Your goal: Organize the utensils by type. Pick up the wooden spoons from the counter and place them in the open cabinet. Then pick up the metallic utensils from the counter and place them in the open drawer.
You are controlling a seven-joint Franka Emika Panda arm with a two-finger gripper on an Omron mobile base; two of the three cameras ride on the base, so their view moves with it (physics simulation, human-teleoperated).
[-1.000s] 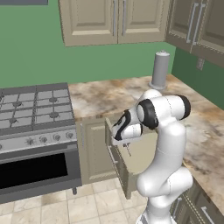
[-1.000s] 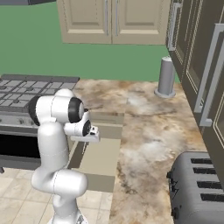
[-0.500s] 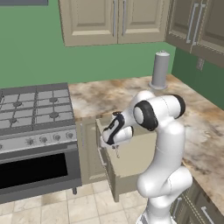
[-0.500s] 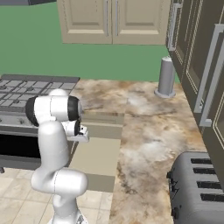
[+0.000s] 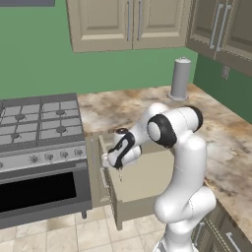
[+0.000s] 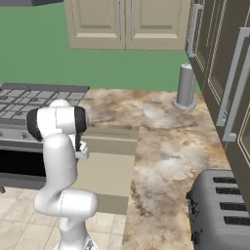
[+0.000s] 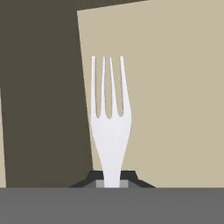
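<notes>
My gripper [image 7: 112,181] is shut on the handle of a thin white metal fork [image 7: 110,124], one of the metallic utensils, whose tines point away from the hand. In the left base view the gripper [image 5: 118,167] hangs over the front left part of the open drawer [image 5: 147,179], with the fork [image 5: 119,175] pointing down into it. From the right the drawer [image 6: 110,168] juts out of the marbled counter [image 6: 171,146], and the arm covers the hand. The hand view looks onto the drawer's bare beige floor. The wooden spoons are out of view.
A gas stove [image 5: 37,123] with a dark oven door [image 5: 39,189] stands left of the drawer. A grey cylinder [image 5: 180,78] stands at the counter's back. A toaster [image 6: 219,210] sits near the front right. Wall cupboards [image 5: 128,22] above are shut.
The arm has swung left and down, keeping the fork over the drawer's front part as the drawer slid further open. The grip stayed shut.
</notes>
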